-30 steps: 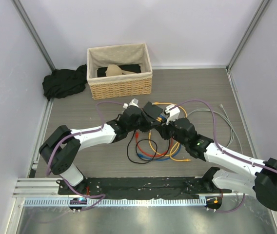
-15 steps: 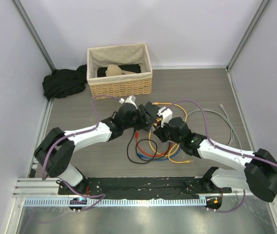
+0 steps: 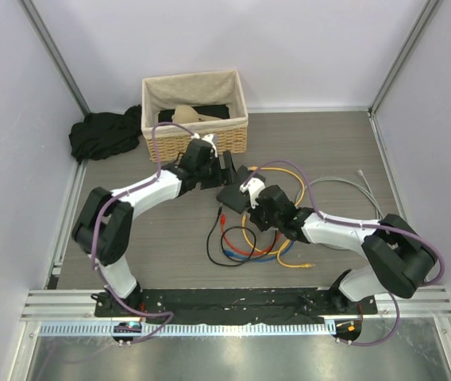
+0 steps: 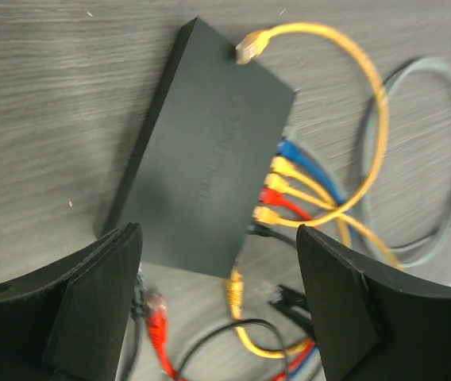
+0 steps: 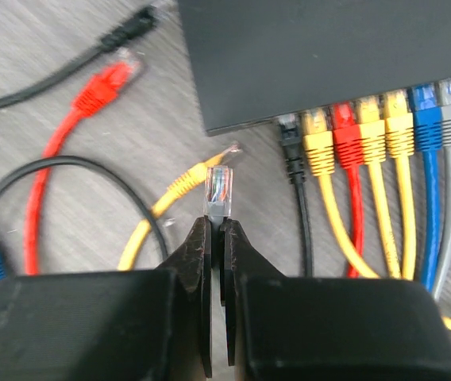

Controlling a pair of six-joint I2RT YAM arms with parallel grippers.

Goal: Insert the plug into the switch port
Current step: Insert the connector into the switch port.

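The desk (image 3: 130,238) is grey wood-grain. At its back stands a basket (image 3: 195,136), with a black cloth (image 3: 102,135) bunched just to its left.

The switch (image 3: 233,193) lies flat near the middle of the desk, in front of the basket and between the two arms' ends. The left fingers (image 4: 90,309) are spread wide over the switch's plain top, one on each side of it in the wrist view, and hold nothing.

A loose grey cable (image 3: 352,190) loops on the desk to the right. A tangle of cables (image 3: 245,242) lies on the near side of the switch. Seven of them sit in its port row (image 5: 368,119): black, yellow, red, two yellow, blue, grey. A yellow end (image 4: 249,46) rests on the switch's far corner.

The right fingers (image 5: 198,262) are pressed together on the plug (image 5: 218,190), a clear one with a grey boot. It points at the switch's port edge. It sits apart from that edge, just left of the black cable's connector. Loose red (image 5: 106,83), black (image 5: 130,28) and yellow (image 5: 210,168) ends lie on the desk beside it.
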